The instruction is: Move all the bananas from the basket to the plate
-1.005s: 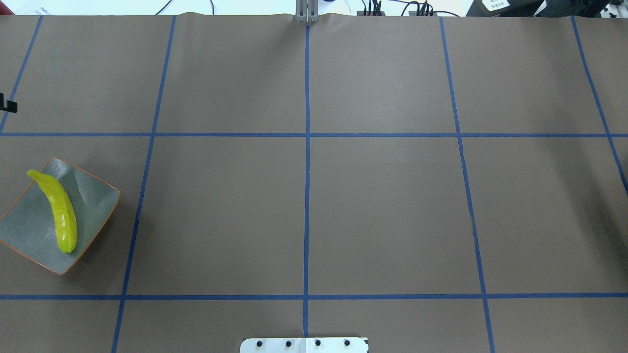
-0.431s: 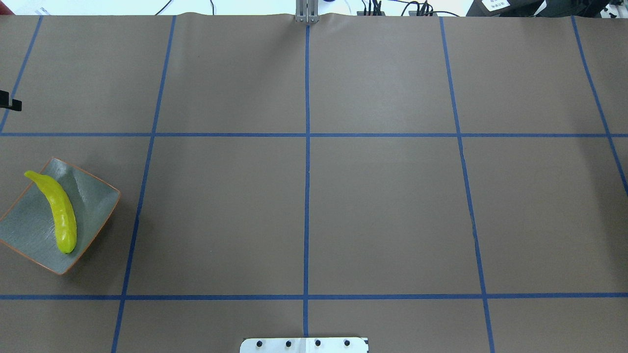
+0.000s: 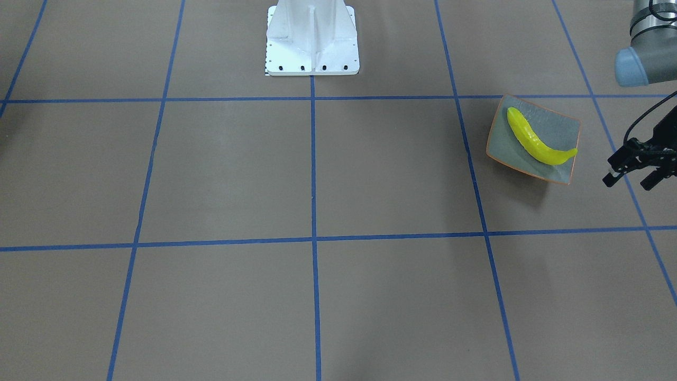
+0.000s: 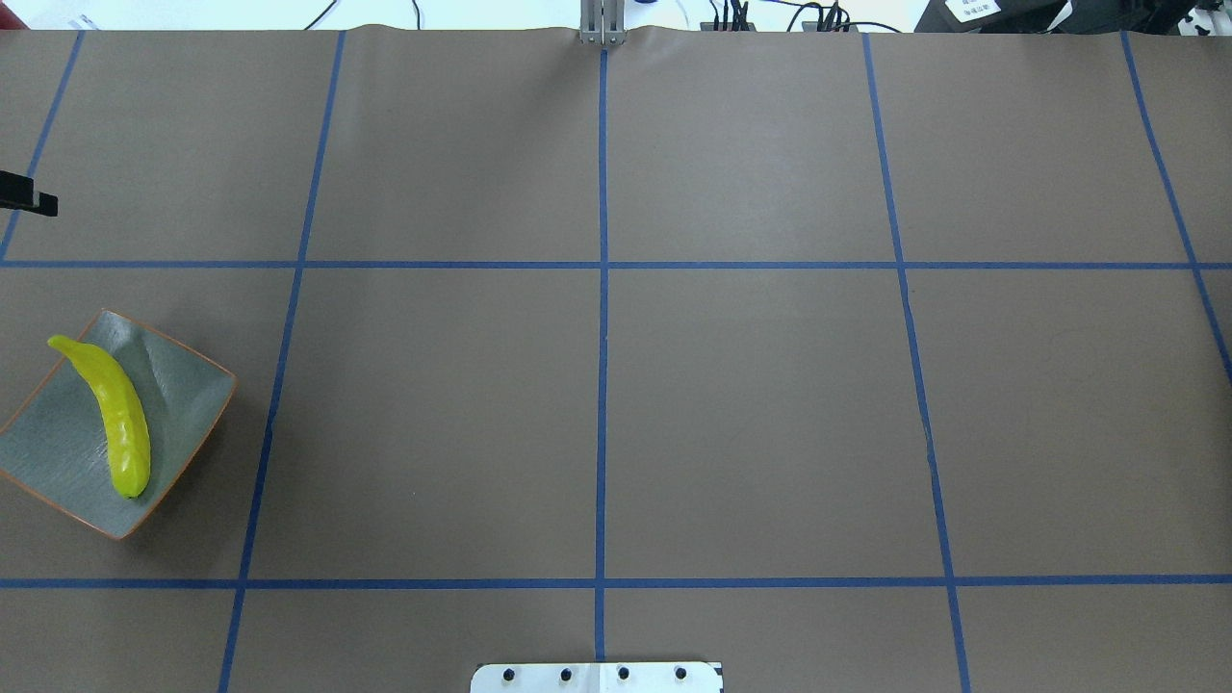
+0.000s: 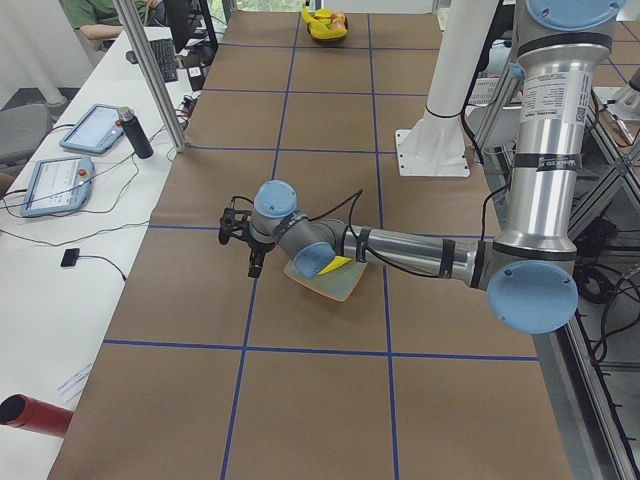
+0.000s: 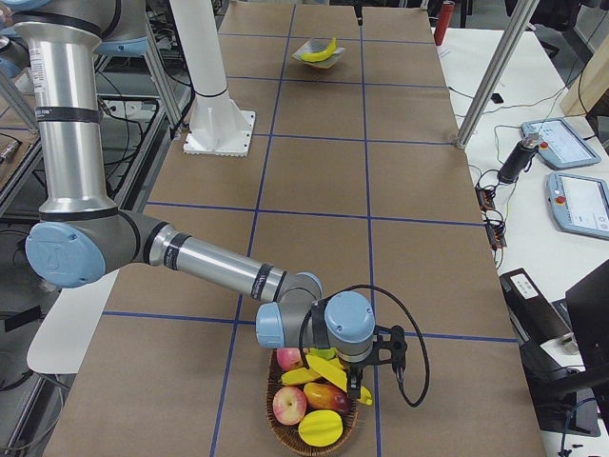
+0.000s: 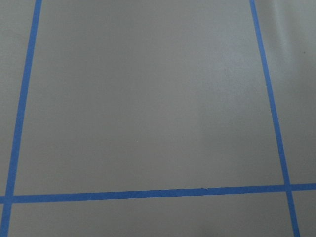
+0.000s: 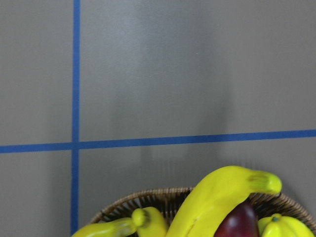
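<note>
1 glossy yellow plastic banana [image 3: 535,138] lies on the square grey-blue plate [image 3: 561,125], centre right. The black left gripper [image 3: 628,182] hovers beside it, fingers spread, empty. The right gripper [image 6: 366,367] hangs over the wicker basket [image 8: 118,210]; I cannot tell its grip.

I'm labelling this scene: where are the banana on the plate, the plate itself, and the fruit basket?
banana [image 4: 118,419], overhead view, middle of its body.
plate [image 4: 56,454], overhead view, bare glaze.
basket [image 8: 123,205], right wrist view, wicker rim.
</note>
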Robot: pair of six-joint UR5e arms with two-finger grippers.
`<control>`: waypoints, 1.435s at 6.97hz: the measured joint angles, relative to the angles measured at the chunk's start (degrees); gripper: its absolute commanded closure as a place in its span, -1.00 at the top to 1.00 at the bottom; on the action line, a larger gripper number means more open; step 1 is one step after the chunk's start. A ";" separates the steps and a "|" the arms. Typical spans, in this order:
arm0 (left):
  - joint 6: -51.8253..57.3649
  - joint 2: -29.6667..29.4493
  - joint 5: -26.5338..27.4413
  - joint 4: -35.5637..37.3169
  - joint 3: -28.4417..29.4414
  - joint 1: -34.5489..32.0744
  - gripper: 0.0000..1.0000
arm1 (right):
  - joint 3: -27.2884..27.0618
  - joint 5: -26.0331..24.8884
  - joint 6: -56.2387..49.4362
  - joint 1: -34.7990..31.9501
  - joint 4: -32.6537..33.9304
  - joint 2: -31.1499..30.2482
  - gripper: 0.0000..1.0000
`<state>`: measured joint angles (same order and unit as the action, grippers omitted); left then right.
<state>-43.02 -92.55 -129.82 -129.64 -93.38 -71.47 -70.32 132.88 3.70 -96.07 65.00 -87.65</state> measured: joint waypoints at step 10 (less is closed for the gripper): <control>-0.55 -0.34 0.01 0.00 0.54 1.71 1.00 | 11.77 -5.72 0.37 1.56 -4.58 5.24 0.98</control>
<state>-43.57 -92.89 -129.81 -129.64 -92.83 -69.76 -58.55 127.16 4.07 -94.51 60.41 -82.41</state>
